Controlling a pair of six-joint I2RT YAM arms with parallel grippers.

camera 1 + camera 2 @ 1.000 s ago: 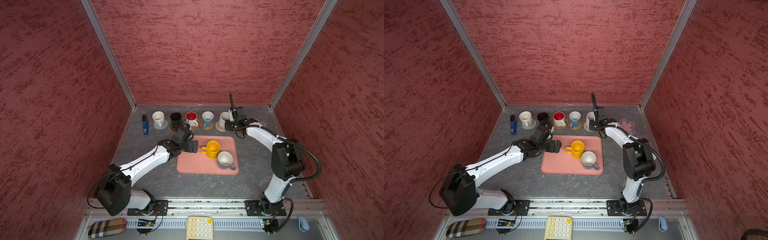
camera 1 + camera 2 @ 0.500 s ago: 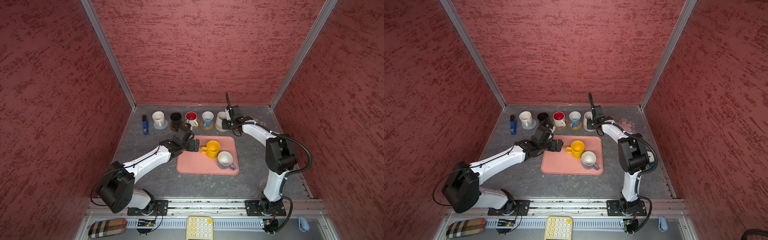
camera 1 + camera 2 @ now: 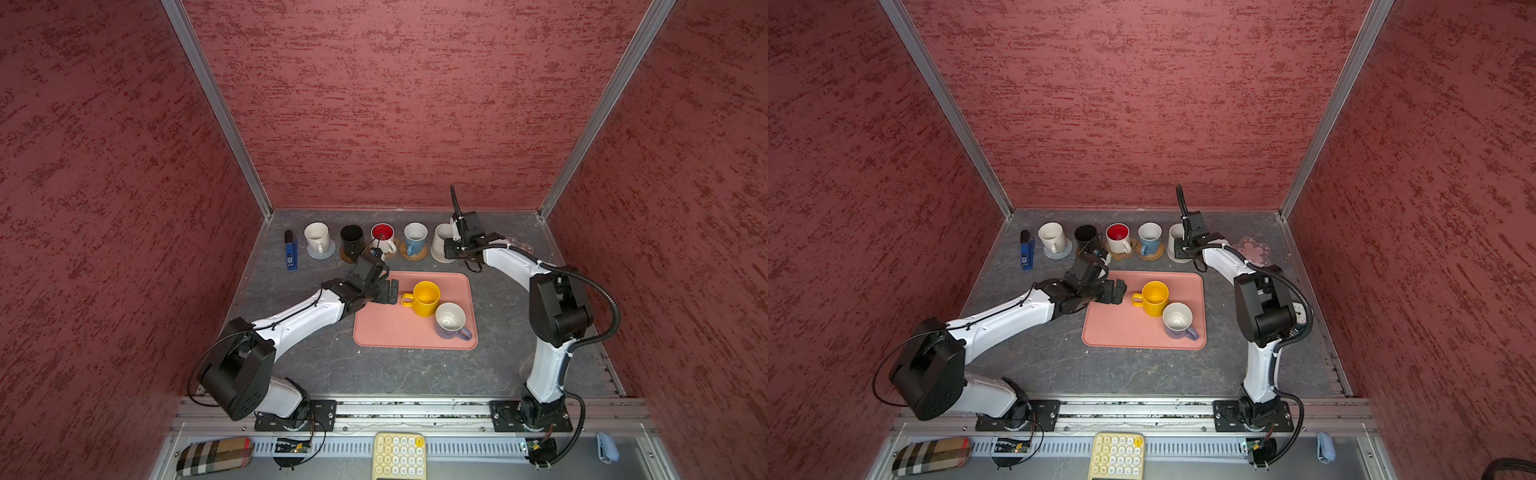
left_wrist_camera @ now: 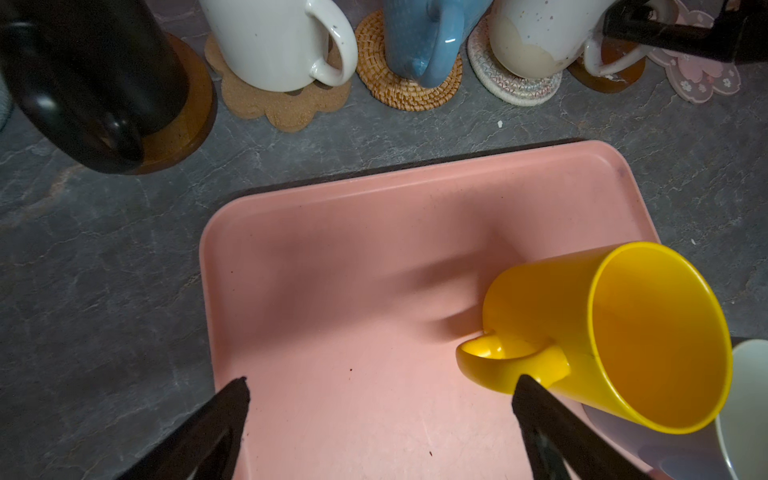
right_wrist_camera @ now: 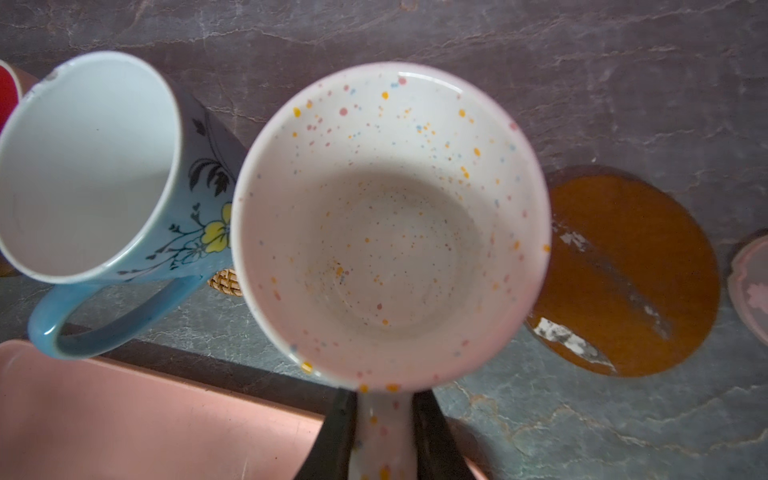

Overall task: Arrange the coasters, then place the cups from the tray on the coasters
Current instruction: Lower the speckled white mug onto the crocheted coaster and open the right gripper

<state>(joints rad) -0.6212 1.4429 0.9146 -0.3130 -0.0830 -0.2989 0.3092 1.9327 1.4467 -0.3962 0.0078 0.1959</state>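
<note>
- On the tray (image 3: 386,328), near side: left gripper (image 4: 382,384), wide open and empty, reaches angled down toward the yellow mug (image 3: 426,297); centre its handle between the jaws before closing.
- Just beside it, maybe touching, the lavender mug (image 3: 451,322); lift straight.
- Far row: right gripper (image 5: 384,409), angled down, clamps the speckled white mug (image 5: 390,224) by its handle over the white woven coaster (image 4: 515,83).

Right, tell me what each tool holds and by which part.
Right tool: the speckled white mug, gripped by its handle. Left tool: open, holding nothing.
</note>
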